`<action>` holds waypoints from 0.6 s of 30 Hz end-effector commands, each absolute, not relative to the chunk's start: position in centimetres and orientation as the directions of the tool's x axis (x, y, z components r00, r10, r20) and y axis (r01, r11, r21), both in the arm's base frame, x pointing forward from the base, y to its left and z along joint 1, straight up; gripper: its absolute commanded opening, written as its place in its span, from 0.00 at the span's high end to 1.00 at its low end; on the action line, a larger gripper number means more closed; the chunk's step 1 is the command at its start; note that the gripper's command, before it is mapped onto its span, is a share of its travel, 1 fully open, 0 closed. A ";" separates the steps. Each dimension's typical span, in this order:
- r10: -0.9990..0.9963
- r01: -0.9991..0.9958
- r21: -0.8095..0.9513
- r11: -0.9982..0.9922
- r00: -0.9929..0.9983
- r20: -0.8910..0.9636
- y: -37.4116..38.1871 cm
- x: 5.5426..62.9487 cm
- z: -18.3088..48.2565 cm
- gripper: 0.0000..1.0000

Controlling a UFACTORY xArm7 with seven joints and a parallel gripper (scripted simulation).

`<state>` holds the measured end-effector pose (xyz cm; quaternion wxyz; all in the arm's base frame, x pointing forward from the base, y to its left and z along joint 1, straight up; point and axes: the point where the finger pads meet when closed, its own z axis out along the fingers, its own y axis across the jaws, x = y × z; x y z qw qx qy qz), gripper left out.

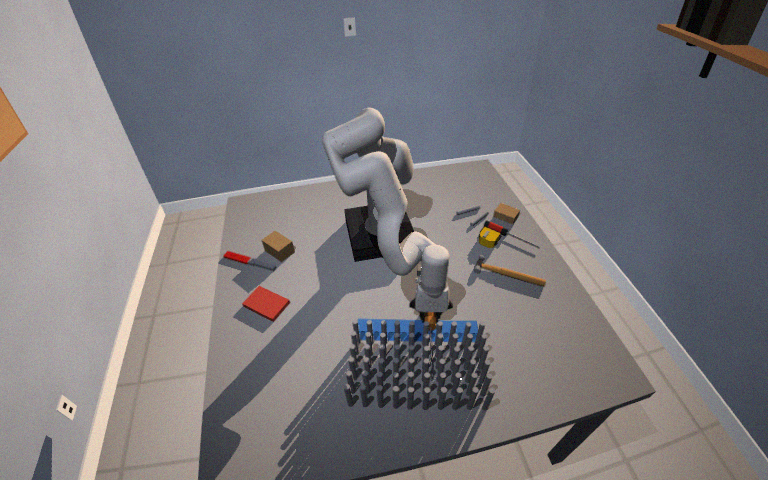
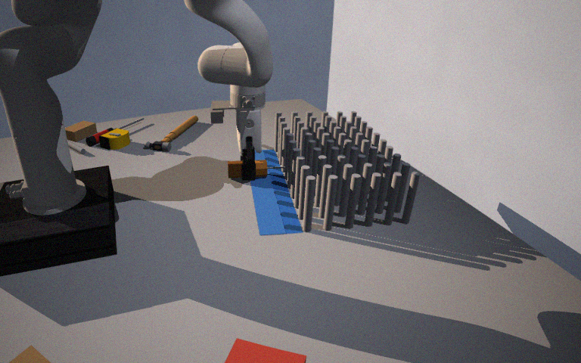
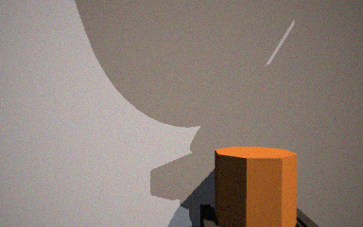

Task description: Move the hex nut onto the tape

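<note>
My gripper [image 2: 248, 169] is shut on the orange-brown handle of the hook pick [image 2: 240, 169] and holds it level, low over the table at the near edge of the blue tape strip [image 2: 272, 197]. The thin shaft points toward the block of grey spacers [image 2: 343, 166]. In the top view the gripper [image 1: 430, 315] stands at the strip [image 1: 417, 328], just before the spacers [image 1: 417, 365]. The wrist view shows the handle's end [image 3: 255, 186] close up. A small pale speck [image 1: 460, 377] shows among the spacers at the right; I cannot tell whether it is the hex nut.
A hammer [image 1: 508, 273], a yellow tape measure [image 1: 488, 235], a red-handled screwdriver, a small box [image 1: 506, 212] and loose bolts lie to the right of the arm's base. A box [image 1: 277, 245], a red tool [image 1: 237, 257] and a red pad [image 1: 265, 302] lie to the left.
</note>
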<state>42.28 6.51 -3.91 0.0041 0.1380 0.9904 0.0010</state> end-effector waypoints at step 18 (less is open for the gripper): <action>0.273 0.273 0.004 0.962 -0.962 -0.011 7.0 41.0 -3.8 1.00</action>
